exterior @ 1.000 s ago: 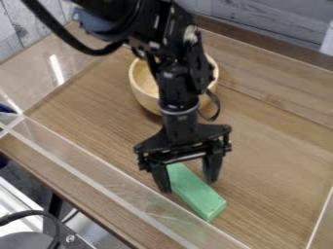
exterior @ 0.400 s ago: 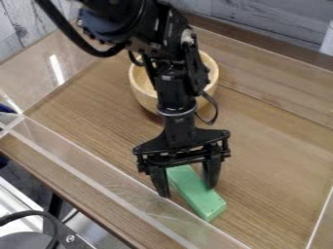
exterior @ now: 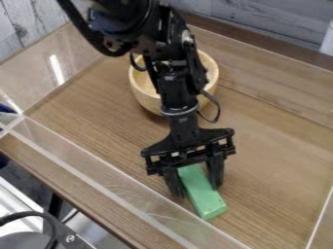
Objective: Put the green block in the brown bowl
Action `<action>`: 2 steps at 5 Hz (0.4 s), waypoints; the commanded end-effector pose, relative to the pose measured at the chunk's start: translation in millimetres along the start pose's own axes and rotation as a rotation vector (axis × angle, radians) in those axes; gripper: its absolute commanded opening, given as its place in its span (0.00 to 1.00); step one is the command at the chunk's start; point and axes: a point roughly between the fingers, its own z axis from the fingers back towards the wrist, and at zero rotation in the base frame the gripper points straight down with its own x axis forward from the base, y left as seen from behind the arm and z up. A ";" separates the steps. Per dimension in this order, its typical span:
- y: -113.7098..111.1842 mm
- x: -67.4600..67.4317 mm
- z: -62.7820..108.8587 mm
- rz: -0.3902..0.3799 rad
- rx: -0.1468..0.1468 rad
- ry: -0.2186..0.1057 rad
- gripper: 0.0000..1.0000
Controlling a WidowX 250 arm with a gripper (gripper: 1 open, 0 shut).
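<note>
Mint-green, the green block [exterior: 204, 197] is lying between the fingertips of the gripper [exterior: 197, 185], whose hold I cannot tell. Grasping seems in hand; lifting toward the brown bowl [exterior: 146, 91], sitting behind the gripper, would need a firm grip.

The robot arm [exterior: 166, 60] is black, w/ lots of bumpy parts. It comes in from the top left & hangs down thru the middle. A dark cable [exterior: 65, 29] loops by its top part. The wrist [exterior: 178, 102] points down, leaning a bit. At the low end is the gripper [exterior: 196, 183], wide at the top w/ 2 fingers [exterior: 173, 182] pointing down, 1 on each side.
</note>
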 end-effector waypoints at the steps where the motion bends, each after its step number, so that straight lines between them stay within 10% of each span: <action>1: -2.8 5.8 2.6 -0.024 -0.023 0.018 0.00; 2: -1.5 3.0 7.7 -0.048 0.003 0.033 1.00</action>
